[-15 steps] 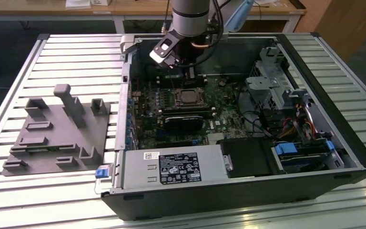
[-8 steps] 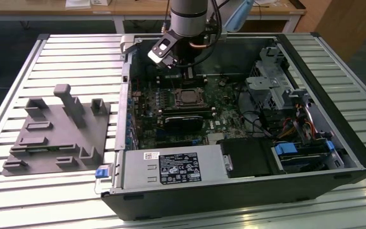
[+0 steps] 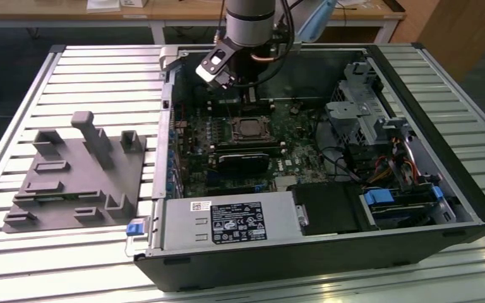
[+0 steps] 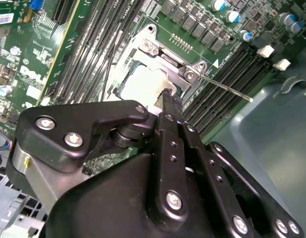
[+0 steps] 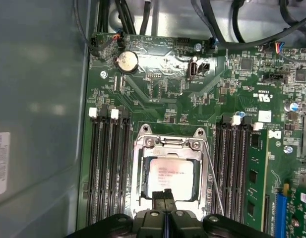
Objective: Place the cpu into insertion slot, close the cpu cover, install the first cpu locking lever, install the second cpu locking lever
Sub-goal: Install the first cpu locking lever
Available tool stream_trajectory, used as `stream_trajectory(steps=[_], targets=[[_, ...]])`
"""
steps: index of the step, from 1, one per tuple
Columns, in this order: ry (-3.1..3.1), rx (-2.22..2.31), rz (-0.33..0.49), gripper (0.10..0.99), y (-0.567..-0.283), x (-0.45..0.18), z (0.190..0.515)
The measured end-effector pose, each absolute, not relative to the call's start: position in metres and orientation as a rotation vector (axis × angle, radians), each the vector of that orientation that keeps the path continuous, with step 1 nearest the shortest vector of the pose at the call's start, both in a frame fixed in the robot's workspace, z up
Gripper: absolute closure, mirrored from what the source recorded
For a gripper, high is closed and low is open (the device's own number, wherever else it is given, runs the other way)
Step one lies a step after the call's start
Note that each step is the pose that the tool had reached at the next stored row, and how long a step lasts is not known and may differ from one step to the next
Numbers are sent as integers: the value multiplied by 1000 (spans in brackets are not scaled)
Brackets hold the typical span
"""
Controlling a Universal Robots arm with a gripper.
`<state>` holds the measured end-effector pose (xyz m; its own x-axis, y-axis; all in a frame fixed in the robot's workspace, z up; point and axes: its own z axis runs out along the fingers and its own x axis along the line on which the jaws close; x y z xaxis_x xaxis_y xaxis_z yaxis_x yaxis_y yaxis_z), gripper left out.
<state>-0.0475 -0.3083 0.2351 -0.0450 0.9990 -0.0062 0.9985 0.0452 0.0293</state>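
One end effector (image 5: 165,194), its fingers pressed together with nothing between them, is hanging at the edge of the cpu (image 5: 168,171). The cpu is sitting in the insertion slot (image 5: 146,181) under the lowered cpu cover (image 5: 167,143). A thin locking lever (image 5: 215,181) is angling off beside the cover, over the green motherboard (image 5: 157,84).

a: what's the arm (image 3: 249,19) look like from here?
b: silver-grey tube up top, black below, a white-faced block (image 3: 213,63) on its side, dark cables (image 3: 287,38) looping past.
a: and the gripper (image 4: 167,96)?
b: matte black, chunky linkage plates, round silver screw heads (image 4: 173,200) all over, two slim fingers (image 4: 168,129).
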Motion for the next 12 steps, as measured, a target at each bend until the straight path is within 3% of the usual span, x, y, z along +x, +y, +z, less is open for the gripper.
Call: stream_trajectory(steps=[12], targets=[[2264,2142,27,980,-308,-48,274]])
